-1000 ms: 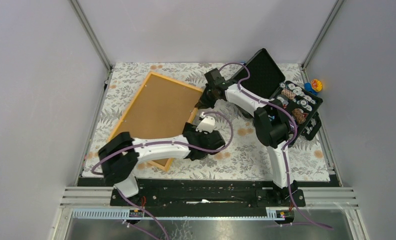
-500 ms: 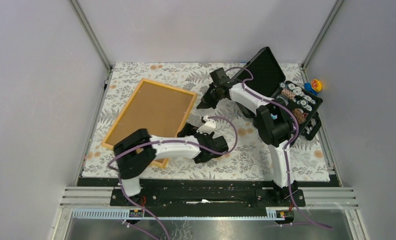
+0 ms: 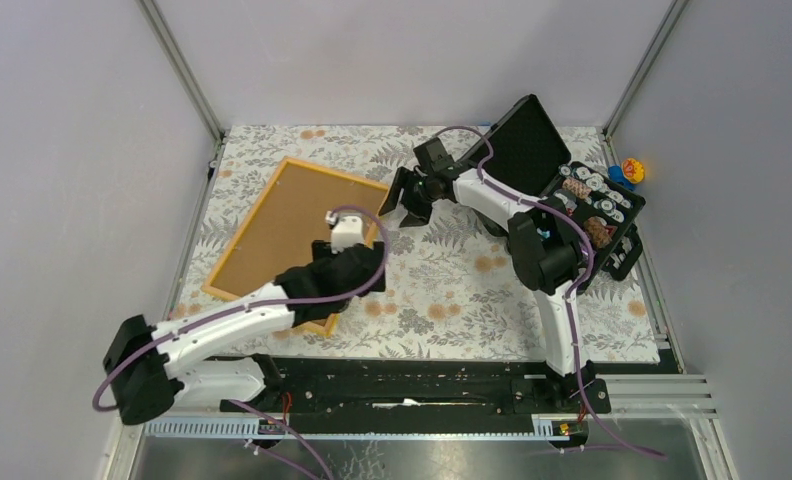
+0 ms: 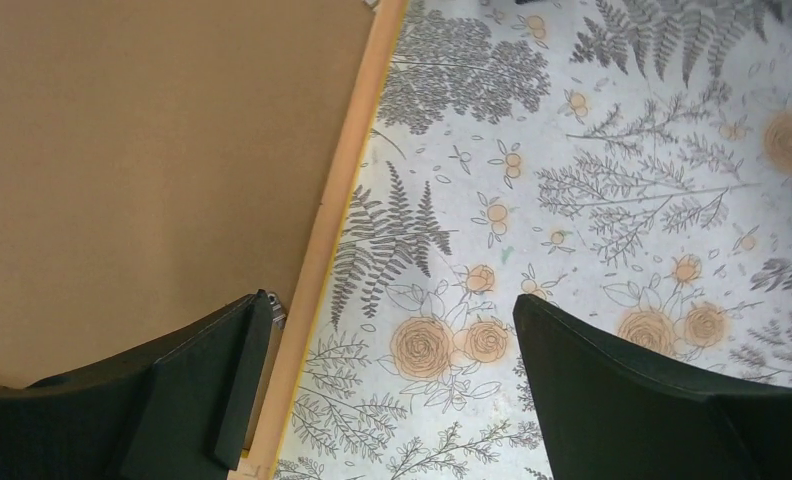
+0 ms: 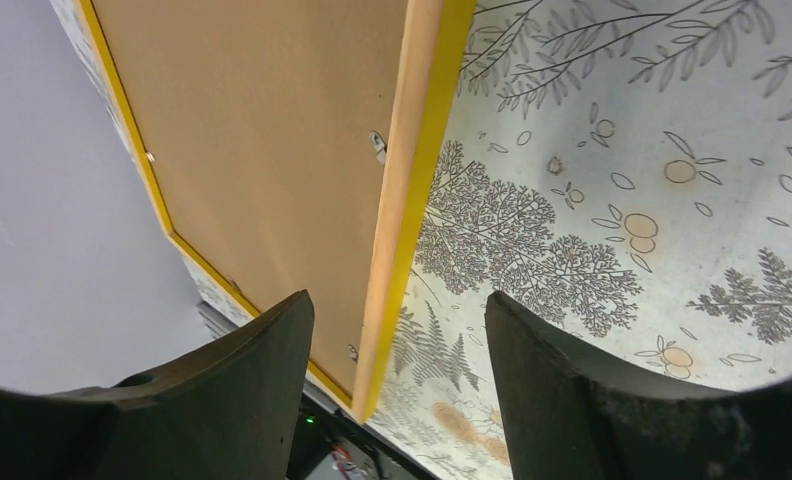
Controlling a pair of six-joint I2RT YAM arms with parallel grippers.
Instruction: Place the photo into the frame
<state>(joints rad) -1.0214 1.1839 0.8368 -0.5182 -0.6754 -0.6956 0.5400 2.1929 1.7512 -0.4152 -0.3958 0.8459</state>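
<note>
Frame (image 3: 340, 173) lies back up on the left. Left gripper (image 4: 392, 310), fingers wide apart, hangs over its right edge. Right gripper (image 5: 397, 300), fingers apart too, is at its far right corner.

We see two slim arms of one make. The left arm (image 3: 212, 325) and the right arm (image 3: 562, 330) both have glossy white link shells joined by bulky black joint housings (image 3: 544, 258). A purple cable (image 3: 237, 307) runs along each arm, held close to the shells and looping free near the wrists. A small white camera block (image 3: 344, 230) caps the left wrist. Both arms stand on one black base plate (image 3: 402, 385) at six o'clock in the overhead view. The left gripper (image 4: 392, 305) and the right gripper (image 5: 397, 300) carry matte black fingers (image 4: 632, 400) — broad wedges with rounded edges.
</note>
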